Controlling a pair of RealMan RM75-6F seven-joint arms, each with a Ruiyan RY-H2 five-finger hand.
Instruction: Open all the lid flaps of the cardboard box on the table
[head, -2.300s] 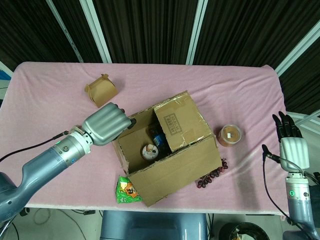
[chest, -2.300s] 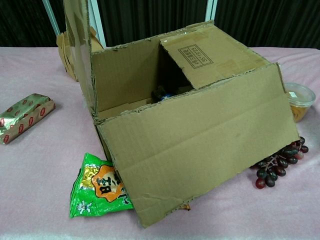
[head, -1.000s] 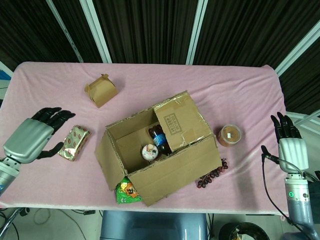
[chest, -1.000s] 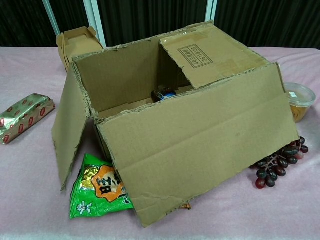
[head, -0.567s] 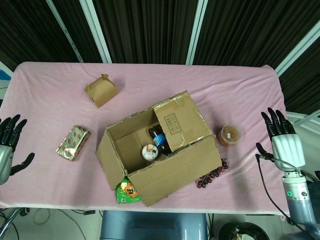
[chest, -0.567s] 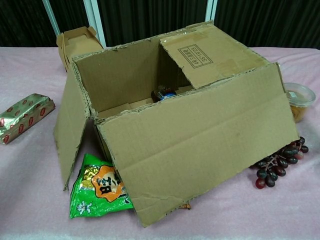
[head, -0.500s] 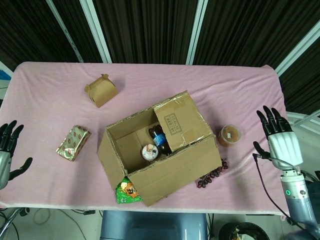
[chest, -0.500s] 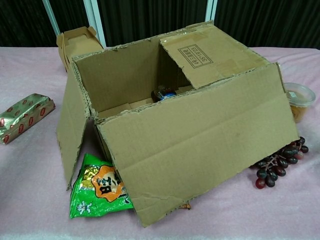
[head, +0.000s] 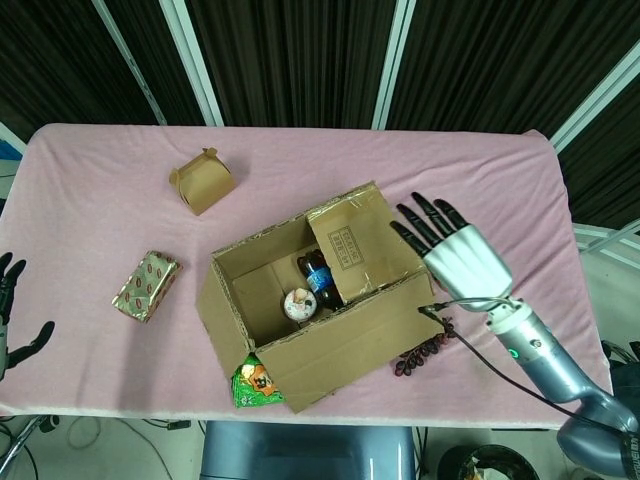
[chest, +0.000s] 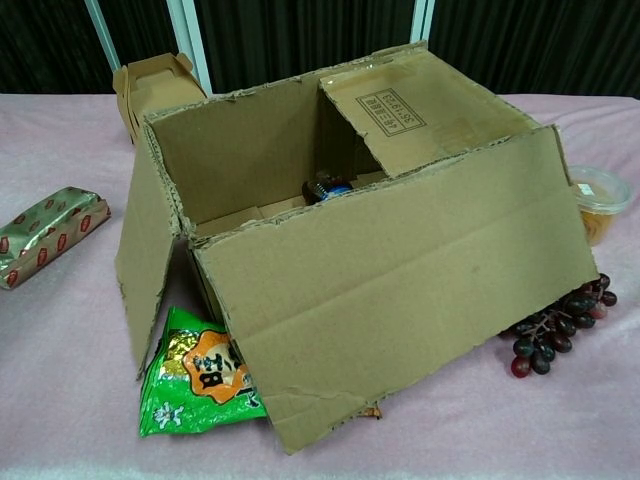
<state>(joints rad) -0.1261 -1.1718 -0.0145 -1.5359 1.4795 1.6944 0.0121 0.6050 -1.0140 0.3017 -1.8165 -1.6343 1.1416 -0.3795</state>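
Right hand (head: 462, 256), fingers spread and holding nothing, hovers beside the cardboard box (head: 320, 300), hiding the tub; grapes (chest: 555, 330) nearby.

We see our right hand (head: 462, 258), fingers spread, just right of the brown cardboard box (head: 320, 295), whose printed right flap (head: 362, 242) lies folded inward. Our left hand (head: 10, 318) sits far left of the box.
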